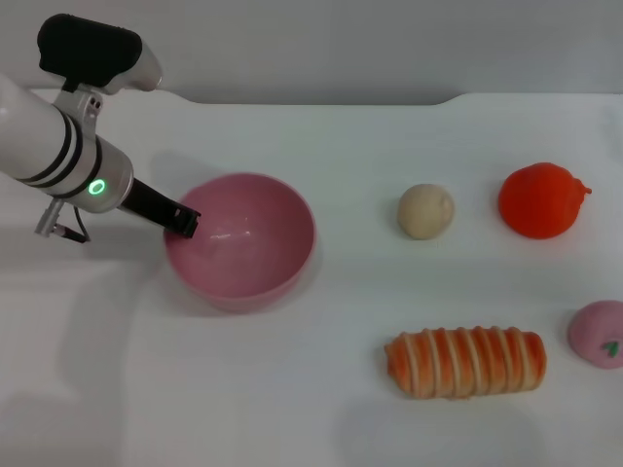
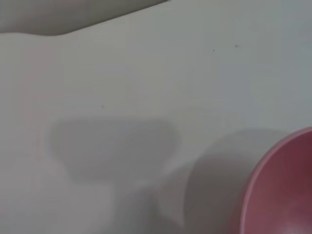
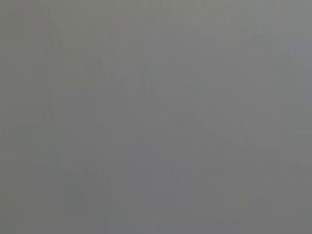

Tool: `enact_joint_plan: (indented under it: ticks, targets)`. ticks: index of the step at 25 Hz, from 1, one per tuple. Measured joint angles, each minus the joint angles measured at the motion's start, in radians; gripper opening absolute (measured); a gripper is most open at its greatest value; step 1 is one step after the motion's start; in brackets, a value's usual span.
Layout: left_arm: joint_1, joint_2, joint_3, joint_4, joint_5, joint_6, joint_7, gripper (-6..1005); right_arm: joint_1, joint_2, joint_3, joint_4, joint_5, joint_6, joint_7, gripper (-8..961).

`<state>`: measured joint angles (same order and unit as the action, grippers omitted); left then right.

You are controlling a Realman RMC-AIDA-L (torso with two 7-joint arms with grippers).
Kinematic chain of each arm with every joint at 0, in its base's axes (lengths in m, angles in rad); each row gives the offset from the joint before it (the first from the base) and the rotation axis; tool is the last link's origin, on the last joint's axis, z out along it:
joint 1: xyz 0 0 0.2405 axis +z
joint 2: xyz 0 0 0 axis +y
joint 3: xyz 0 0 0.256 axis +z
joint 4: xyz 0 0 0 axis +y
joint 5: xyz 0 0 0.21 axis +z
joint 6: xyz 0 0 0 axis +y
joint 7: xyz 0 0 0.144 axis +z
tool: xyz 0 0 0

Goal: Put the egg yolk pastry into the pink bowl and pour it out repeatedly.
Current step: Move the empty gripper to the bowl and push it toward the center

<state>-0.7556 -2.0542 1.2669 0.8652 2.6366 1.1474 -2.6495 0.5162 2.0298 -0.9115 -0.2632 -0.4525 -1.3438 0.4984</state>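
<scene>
The pink bowl (image 1: 255, 255) stands upright and empty on the white table, left of centre. My left gripper (image 1: 183, 223) reaches in from the left, and its black fingers pinch the bowl's left rim. In the left wrist view only a piece of the pink bowl (image 2: 287, 195) shows at one corner, with bare table around it. The egg yolk pastry (image 1: 425, 210), a small pale beige ball, lies on the table to the right of the bowl, apart from it. My right gripper is out of view, and the right wrist view shows only flat grey.
A red-orange round fruit (image 1: 541, 199) sits at the far right. A long orange-and-cream striped bread roll (image 1: 465, 361) lies in front of the pastry. A pink bun with a green mark (image 1: 601, 333) is at the right edge. The table's back edge (image 1: 321, 99) runs behind.
</scene>
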Motion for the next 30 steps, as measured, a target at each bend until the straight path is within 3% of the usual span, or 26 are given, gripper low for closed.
enact_joint_plan:
  ticks: [8,12,16,20,23,28,30]
  targets:
    - [0.005,0.002,-0.068,0.035,0.001,0.015,0.004,50,-0.013,0.004,-0.027,-0.051,-0.001,-0.006,0.137,635]
    - [0.001,0.005,-0.093,0.071,0.001,0.055,0.023,35,-0.054,0.000,-0.038,-0.191,-0.063,-0.007,0.347,637]
    - [-0.008,0.005,-0.100,0.106,0.000,0.089,0.029,36,-0.085,-0.009,-0.029,-0.386,-0.233,-0.010,0.557,637]
    - [-0.014,0.004,-0.132,0.152,-0.003,0.103,0.041,36,-0.071,-0.031,-0.004,-0.605,-0.565,-0.017,0.817,636]
    - [-0.015,0.002,-0.146,0.164,-0.007,0.104,0.048,36,0.000,-0.059,0.041,-0.764,-0.913,-0.059,1.084,635]
    - [-0.023,0.005,-0.171,0.171,-0.033,0.106,0.064,37,0.203,-0.123,0.073,-0.811,-1.465,-0.218,1.453,635]
    - [-0.028,0.005,-0.186,0.172,-0.037,0.113,0.070,37,0.273,-0.132,0.068,-0.781,-1.639,-0.247,1.519,636]
